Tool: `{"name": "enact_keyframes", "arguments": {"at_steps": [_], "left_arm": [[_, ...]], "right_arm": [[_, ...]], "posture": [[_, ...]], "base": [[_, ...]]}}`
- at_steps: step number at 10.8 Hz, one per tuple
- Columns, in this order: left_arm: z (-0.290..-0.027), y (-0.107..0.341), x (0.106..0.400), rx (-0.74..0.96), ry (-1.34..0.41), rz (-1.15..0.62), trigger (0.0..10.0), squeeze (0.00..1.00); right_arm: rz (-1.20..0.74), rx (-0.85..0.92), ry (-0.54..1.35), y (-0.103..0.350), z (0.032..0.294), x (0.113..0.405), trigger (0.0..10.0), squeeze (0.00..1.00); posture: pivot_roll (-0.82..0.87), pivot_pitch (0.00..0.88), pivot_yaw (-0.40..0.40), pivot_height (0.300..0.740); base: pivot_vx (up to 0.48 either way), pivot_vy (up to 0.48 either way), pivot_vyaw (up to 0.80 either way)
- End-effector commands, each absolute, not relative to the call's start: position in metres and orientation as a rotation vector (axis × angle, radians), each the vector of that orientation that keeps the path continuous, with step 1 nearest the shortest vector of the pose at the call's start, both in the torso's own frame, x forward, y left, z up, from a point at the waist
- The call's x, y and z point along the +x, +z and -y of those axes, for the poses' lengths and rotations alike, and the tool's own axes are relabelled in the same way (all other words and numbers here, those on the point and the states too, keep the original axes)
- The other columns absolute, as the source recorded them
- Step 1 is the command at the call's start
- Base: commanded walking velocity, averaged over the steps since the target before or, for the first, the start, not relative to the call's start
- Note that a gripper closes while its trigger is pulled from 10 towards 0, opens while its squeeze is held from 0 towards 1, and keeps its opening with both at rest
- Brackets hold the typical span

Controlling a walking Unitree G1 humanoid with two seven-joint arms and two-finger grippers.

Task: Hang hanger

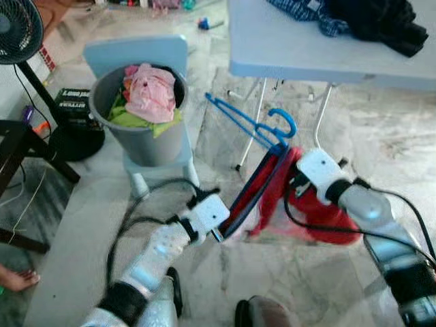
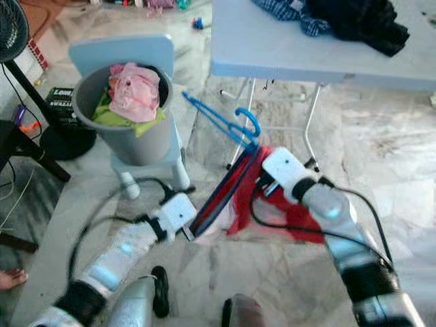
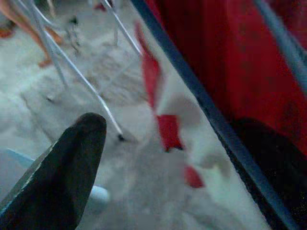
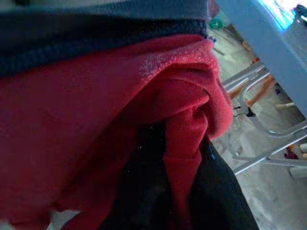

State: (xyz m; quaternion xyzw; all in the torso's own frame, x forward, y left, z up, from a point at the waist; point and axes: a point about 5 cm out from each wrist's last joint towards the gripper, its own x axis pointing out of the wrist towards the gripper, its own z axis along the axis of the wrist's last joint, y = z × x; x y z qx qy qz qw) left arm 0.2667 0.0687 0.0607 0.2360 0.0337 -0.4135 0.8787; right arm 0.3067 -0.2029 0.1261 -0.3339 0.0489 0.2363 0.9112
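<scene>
A blue hanger (image 1: 248, 126) juts up and left out of a red garment (image 1: 272, 197) with a navy edge (image 1: 248, 194), held low over the marble floor. My right gripper (image 1: 294, 178) is shut on bunched red cloth (image 4: 184, 143) near the hanger's hook (image 1: 285, 120). My left gripper (image 1: 219, 235) is at the lower end of the navy edge, open; in the left wrist view its fingers (image 3: 62, 177) stand wide apart, with the navy edge (image 3: 201, 100) running across the far finger.
A grey bin (image 1: 150, 146) full of clothes stands on a light blue chair (image 1: 136, 51) to the left. A folding table (image 1: 306, 48) with dark clothes (image 1: 381, 20) lies ahead. A fan (image 1: 17, 27) and a person's foot (image 1: 17, 278) are at the far left.
</scene>
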Motion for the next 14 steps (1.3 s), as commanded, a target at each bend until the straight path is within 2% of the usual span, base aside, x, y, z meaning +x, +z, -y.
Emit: {"name": "enact_keyframes", "arguments": {"at_steps": [1, 4, 6, 8, 9, 10, 11, 12, 14], "left_arm": [[-0.073, 0.057, 0.261, 0.513, -0.886, -0.080, 10.0, 1.00], [-0.093, 0.071, 0.247, 0.577, -0.988, -0.057, 10.0, 1.00], [-0.095, 0.086, 0.252, 0.575, -0.994, -0.015, 10.0, 1.00], [-0.103, 0.084, 0.252, 0.562, -1.025, -0.047, 10.0, 1.00], [-0.104, 0.082, 0.252, 0.554, -1.037, -0.063, 10.0, 0.70], [-0.103, 0.084, 0.251, 0.554, -1.059, -0.059, 10.0, 0.29], [-0.100, 0.086, 0.251, 0.524, -1.078, -0.058, 10.0, 0.00], [-0.095, 0.082, 0.249, 0.480, -1.152, -0.071, 0.0, 0.00], [-0.084, 0.079, 0.237, 0.352, -1.285, -0.127, 0.0, 0.00]], "right_arm": [[-0.118, -0.718, 0.478, 0.125, 0.214, 0.308, 10.0, 0.00], [-0.297, -0.854, 0.668, 0.100, 0.242, 0.293, 10.0, 0.00], [-0.330, -0.854, 0.804, 0.095, 0.246, 0.284, 10.0, 0.00], [-0.336, -0.801, 1.036, 0.096, 0.241, 0.265, 10.0, 0.00], [-0.357, -0.768, 1.133, 0.097, 0.240, 0.254, 10.0, 0.00], [-0.373, -0.772, 1.162, 0.098, 0.242, 0.252, 10.0, 0.00], [-0.366, -0.773, 1.189, 0.099, 0.241, 0.252, 10.0, 0.00], [-0.325, -0.729, 1.261, 0.105, 0.232, 0.250, 10.0, 0.00], [-0.301, -0.705, 1.319, 0.109, 0.223, 0.247, 10.0, 0.00]], "posture": [[-0.03, 0.210, -0.047, 0.740], [-0.02, 0.208, -0.032, 0.740], [-0.02, 0.206, -0.028, 0.740], [-0.02, 0.204, -0.029, 0.740], [-0.03, 0.205, -0.030, 0.740], [-0.03, 0.206, -0.029, 0.740], [-0.03, 0.205, -0.029, 0.740], [-0.03, 0.203, -0.027, 0.740], [-0.04, 0.202, -0.027, 0.740]], "base": [[0.000, 0.000, 0.00], [0.000, 0.000, 0.00], [0.000, 0.000, 0.00], [0.000, 0.000, 0.00], [0.000, 0.000, 0.00], [0.000, 0.000, 0.00], [0.000, 0.000, 0.00], [0.000, 0.000, 0.00], [0.000, 0.000, 0.00]]}}
